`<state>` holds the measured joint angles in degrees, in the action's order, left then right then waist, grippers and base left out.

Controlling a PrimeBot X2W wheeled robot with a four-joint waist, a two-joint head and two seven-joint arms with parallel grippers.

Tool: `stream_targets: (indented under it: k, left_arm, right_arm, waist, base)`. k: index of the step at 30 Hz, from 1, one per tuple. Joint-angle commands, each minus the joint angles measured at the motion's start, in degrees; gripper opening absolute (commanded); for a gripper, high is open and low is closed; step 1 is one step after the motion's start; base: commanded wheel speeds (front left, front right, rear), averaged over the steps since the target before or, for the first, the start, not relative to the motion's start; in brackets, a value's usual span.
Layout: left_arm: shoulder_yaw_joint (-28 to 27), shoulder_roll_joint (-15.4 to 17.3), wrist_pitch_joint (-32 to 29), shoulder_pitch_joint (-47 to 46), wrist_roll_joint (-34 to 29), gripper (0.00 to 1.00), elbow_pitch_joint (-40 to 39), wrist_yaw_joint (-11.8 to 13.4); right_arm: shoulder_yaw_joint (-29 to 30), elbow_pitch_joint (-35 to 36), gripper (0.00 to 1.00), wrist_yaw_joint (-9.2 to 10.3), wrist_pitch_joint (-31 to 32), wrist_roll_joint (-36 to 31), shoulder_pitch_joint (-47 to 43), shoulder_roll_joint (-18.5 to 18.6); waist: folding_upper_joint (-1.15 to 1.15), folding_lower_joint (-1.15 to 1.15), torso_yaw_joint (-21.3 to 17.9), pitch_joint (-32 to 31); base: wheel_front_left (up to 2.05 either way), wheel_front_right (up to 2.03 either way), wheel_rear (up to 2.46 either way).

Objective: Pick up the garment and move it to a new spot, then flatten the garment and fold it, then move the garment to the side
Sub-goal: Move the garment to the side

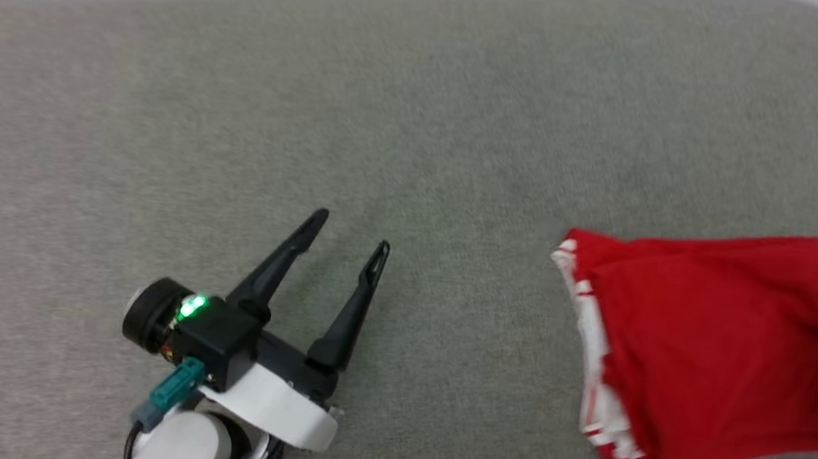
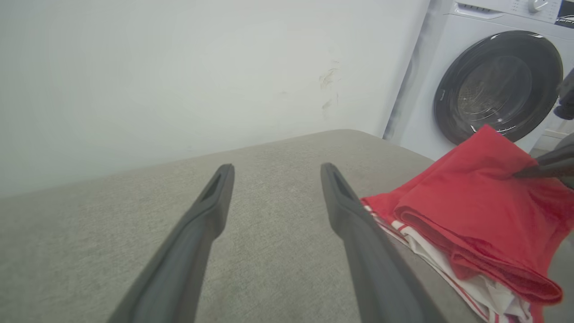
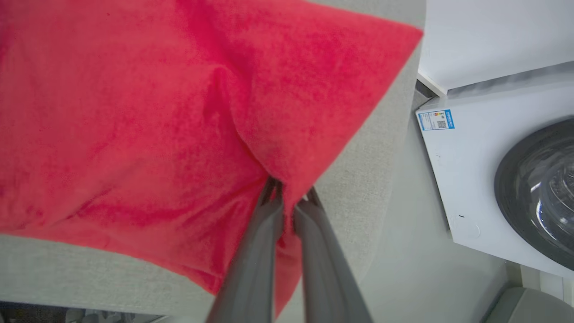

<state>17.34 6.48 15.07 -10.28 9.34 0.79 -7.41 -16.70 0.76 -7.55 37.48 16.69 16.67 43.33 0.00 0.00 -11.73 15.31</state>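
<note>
1. One left tool [image 1: 351, 230], lower left of head view: two dark fingers spread wide, nothing between them. Pale forearm coming up from the bottom edge, fingers aimed up and a little right, low over bare padding. Contact with the padding unclear.
2. One grey padded surface [image 1: 394, 101] with a rounded far-right corner, carrying everything.
3. One garment [image 1: 710, 340], red and folded into a rough rectangle, on the right part of the padded surface, well apart from the left tool. White sleeve layers with red stripes poking out along its left edge.
4. One right tool [image 3: 290, 190], at the right edge of head view: fingers pinched nearly together on the garment's right-hand edge, red fabric puckered at the tips. Corner beside the pinch raised in left wrist view.
5. One white washing machine [image 2: 497, 85] with a dark round door, beyond the padded surface, against a plain pale wall [image 2: 179, 67].
</note>
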Motion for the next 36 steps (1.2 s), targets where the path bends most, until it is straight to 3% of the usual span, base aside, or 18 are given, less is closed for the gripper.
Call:
stream_targets:
  k: [1,7,12,22,29,30,31,36]
  left_arm:
    - [-0.34,0.85,0.13,-1.44,-0.08,1.0,-0.72,-0.12]
    - [0.07,4.74,0.02,-5.83,-1.51,1.0,-4.14,-0.12]
    - [0.31,7.12,-1.78,-8.97,-1.89,1.0,-9.51,-0.12]
    - [0.07,9.0,-5.33,-11.34,-2.15,1.0,-17.92,0.09]
    - [0.32,9.27,-5.89,-10.64,-2.26,1.0,-18.89,0.74]
    - [0.37,9.21,-5.67,-10.45,-2.16,1.0,-18.64,0.84]
    - [0.5,9.16,-5.4,-10.25,-2.06,1.0,-18.34,0.8]
    - [0.61,8.5,-3.8,-9.24,-1.47,1.0,-15.97,1.45]
  right_arm:
    - [0.42,-1.68,0.0,0.12,-1.6,-0.21,1.85,1.78]
    - [4.28,-11.74,0.0,0.12,-8.6,-0.68,5.89,4.6]
    - [9.24,-21.27,0.0,0.12,-14.97,-2.58,8.93,4.8]
    - [17.89,-35.41,0.0,0.12,-22.86,-5.52,14.43,1.66]
    - [20.97,-42.13,0.01,0.12,-26.01,-9.15,17.29,-0.65]
    - [21.21,-42.85,0.44,0.12,-26.07,-9.9,17.6,-0.91]
    - [21.6,-43.55,1.0,0.12,-26.02,-10.53,17.73,-1.11]
    - [23.15,-44.8,1.0,0.12,-25.82,-13.15,18.61,-2.11]
  waist:
    - [0.0,0.0,-2.54,4.04]
    - [0.0,0.0,-3.42,10.78]
    - [0.0,0.0,-2.99,15.26]
    - [0.0,0.0,-1.06,20.01]
    - [0.0,0.0,0.42,20.76]
    - [0.0,0.0,0.6,20.55]
    - [0.0,0.0,0.78,20.23]
    - [0.0,0.0,1.26,17.18]
  base:
    - [0.0,0.0,0.0]
    - [0.0,0.0,0.0]
    - [0.0,0.0,0.0]
    - [0.0,0.0,0.0]
    - [0.0,0.0,0.0]
    - [0.0,0.0,0.0]
    - [0.0,0.0,0.0]
    - [0.0,0.0,0.0]
